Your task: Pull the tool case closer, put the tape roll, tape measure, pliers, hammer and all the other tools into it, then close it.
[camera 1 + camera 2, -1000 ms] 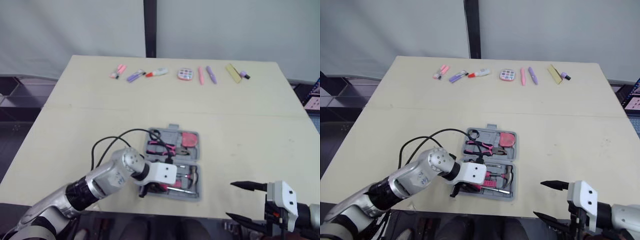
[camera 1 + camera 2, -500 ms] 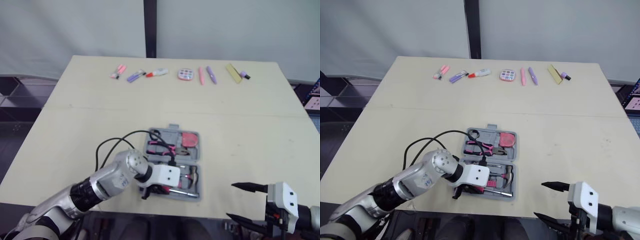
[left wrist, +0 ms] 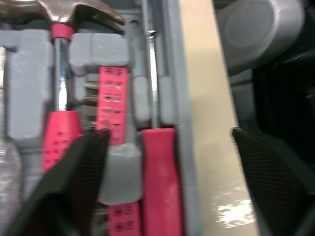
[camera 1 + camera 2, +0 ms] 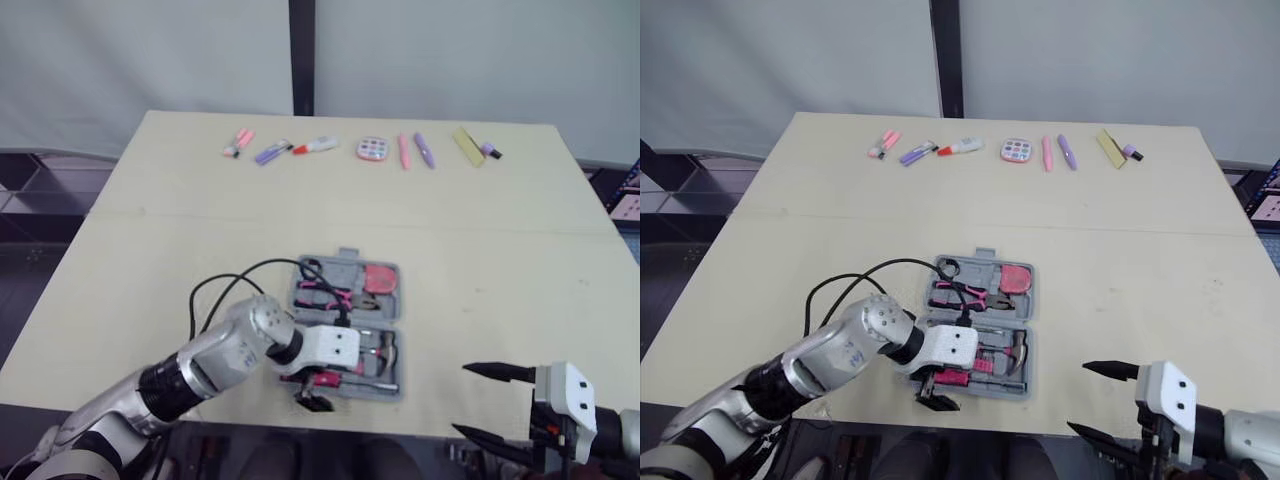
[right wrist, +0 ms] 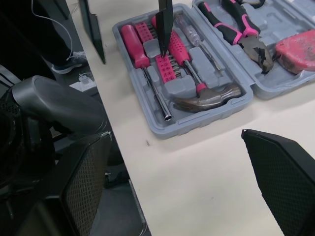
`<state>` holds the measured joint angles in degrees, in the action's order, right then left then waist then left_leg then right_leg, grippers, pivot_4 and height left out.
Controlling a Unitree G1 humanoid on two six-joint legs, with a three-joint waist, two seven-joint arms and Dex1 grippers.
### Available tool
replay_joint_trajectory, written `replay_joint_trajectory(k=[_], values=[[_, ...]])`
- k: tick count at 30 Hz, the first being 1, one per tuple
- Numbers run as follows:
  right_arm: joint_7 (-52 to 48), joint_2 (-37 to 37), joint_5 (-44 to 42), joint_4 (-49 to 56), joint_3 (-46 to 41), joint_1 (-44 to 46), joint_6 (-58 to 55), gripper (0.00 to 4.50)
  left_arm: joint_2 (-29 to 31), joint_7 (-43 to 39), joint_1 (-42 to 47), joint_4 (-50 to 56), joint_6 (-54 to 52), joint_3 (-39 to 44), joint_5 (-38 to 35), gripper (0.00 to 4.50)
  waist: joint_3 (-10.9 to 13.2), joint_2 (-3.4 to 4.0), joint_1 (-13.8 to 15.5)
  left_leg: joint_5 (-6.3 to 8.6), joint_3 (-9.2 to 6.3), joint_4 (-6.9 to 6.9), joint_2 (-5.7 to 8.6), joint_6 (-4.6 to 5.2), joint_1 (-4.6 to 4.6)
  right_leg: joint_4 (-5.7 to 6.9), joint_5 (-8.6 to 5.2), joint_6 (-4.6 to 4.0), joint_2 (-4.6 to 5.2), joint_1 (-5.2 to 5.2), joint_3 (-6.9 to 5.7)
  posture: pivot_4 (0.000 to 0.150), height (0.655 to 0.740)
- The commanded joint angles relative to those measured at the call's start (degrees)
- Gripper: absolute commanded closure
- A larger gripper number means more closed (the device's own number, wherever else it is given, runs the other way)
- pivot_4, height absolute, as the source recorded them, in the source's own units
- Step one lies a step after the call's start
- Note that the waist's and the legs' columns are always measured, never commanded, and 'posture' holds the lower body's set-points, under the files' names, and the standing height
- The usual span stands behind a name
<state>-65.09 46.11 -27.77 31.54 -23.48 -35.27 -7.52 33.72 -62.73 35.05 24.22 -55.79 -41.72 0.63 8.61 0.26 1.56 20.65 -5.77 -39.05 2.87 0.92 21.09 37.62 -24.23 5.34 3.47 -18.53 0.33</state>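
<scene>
Tool case nearly packed. From my remote station, the right gripper [image 4: 487, 403] hangs nearest, off the table's near edge, its fingers spread wide and holding nothing.

Just beyond it, the left gripper [image 4: 314, 396] points down at the near wall of the open grey tool case [image 4: 345, 270]. Its fingers are released. One finger [image 5: 165, 24] hangs over the pink-handled screwdrivers [image 3: 157, 172] inside, and the other [image 5: 93, 29] is outside the wall, over the table.

Their opening is the change. A second ago those fingers sat at the case's near-left corner. Since then the gripper has opened until the wall lies between the fingers. The case itself has not shifted, and it lies close to the near edge of the table [image 4: 500, 250]. The right gripper has not moved either.

The hammer [image 5: 206, 93] lies in the near half, and the pliers [image 5: 236, 27] and pink tape measure [image 4: 378, 279] in the far half. I cannot pick out the tape roll for certain. I judge the packing done and the left arm set to pinch the near wall and fold that half shut, though nothing is gripped yet.

Along the far edge, well apart from the case, lies a row of pens and markers [image 4: 300, 148].
</scene>
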Motion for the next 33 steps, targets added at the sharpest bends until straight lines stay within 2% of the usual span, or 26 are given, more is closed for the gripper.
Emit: replay_joint_trajectory(k=[1, 4, 6, 8, 12, 14, 22, 26, 33], values=[[0.1, -0.29, -0.42, 1.18, -0.65, 0.0, 0.27, 0.0, 0.06, -0.24, -0.35, 5.15, -5.84, 6.0, -5.45, 0.2, 0.0, 0.0, -0.01, 0.0, -0.01, 0.0, 0.0, 0.0, -0.01, 0.02, 0.0, 0.0, 0.0, 0.0, -0.01, 0.15, 0.7336], [0.23, -0.45, -0.38, 1.22, -0.44, 0.2, 0.23, 0.0, 0.71, 1.39, -3.45, 7.51, -5.31, 11.75, -8.76, 0.2, 0.0, 0.0, -0.1, 0.0, -0.03, 0.01, -0.01, 0.0, 0.0, 0.02, 0.0, 0.0, -0.01, -0.01, -0.01, 0.15, 0.7336], [0.41, -0.64, -0.38, 1.38, -0.28, 0.27, 0.2, 0.0, 1.31, 2.49, -7.19, 7.94, -1.4, 15.77, -10.31, 0.7, 0.0, 0.01, -0.19, 0.0, -0.02, 0.03, -0.02, 0.0, -0.01, -0.01, 0.0, 0.0, -0.01, -0.01, -0.01, 0.15, 0.7336], [0.59, -0.86, -0.5, 1.59, -0.23, 0.32, 0.15, 0.0, 2.57, 2.29, -11.58, 8.14, 3.58, 19.51, -12.12, 1.53, -0.01, 0.01, -0.21, 0.0, 0.01, 0.03, -0.04, 0.0, -0.03, -0.02, 0.0, 0.0, -0.02, -0.01, -0.01, 0.15, 0.7336], [0.78, -1.06, -0.78, 1.89, -0.42, 0.41, -0.03, 0.0, 4.22, 1.94, -18.44, 6.05, 13.27, 24.65, -14.15, 3.63, 0.0, 0.02, -0.06, 0.0, -0.02, 0.04, -0.04, -0.01, -0.03, -0.05, 0.0, 0.0, 0.01, -0.01, 0.0, 0.15, 0.7336], [0.79, -1.04, -0.84, 1.85, -0.5, 0.53, -0.08, 0.0, 4.35, 1.69, -21.34, 4.18, 19.64, 26.15, -14.27, 4.39, -0.01, 0.03, 0.06, 0.01, -0.04, 0.04, -0.02, -0.01, -0.02, -0.11, 0.0, 0.0, 0.04, 0.0, -0.01, 0.15, 0.7336], [1.14, -0.66, -0.95, 1.73, -0.78, 1.61, -0.53, 0.0, 0.57, 2.88, -26.15, -10.07, 49.38, 25.73, -9.42, 4.39, -0.01, 0.04, -0.07, 0.01, -0.02, 0.07, -0.01, -0.02, -0.03, -0.16, 0.0, 0.0, 0.03, 0.02, -0.05, 0.15, 0.7336], [0.94, -0.37, -1.0, 1.57, -1.19, 1.97, -0.72, 0.0, -0.85, 2.06, -26.25, -14.99, 56.48, 24.27, -8.17, 4.39, -0.02, 0.05, -0.1, 0.01, -0.01, 0.07, -0.01, -0.02, -0.05, -0.12, 0.0, 0.0, 0.03, 0.0, -0.05, 0.15, 0.7336], [0.77, -0.19, -1.06, 1.7, -1.88, 2.22, -1.3, 0.0, -3.0, -0.11, -26.06, -20.07, 61.39, 22.15, -8.69, 4.39, -0.02, 0.05, -0.15, 0.01, -0.01, 0.07, -0.01, -0.02, -0.08, 0.0, 0.0, 0.0, 0.03, -0.02, -0.05, 0.15, 0.7336]])
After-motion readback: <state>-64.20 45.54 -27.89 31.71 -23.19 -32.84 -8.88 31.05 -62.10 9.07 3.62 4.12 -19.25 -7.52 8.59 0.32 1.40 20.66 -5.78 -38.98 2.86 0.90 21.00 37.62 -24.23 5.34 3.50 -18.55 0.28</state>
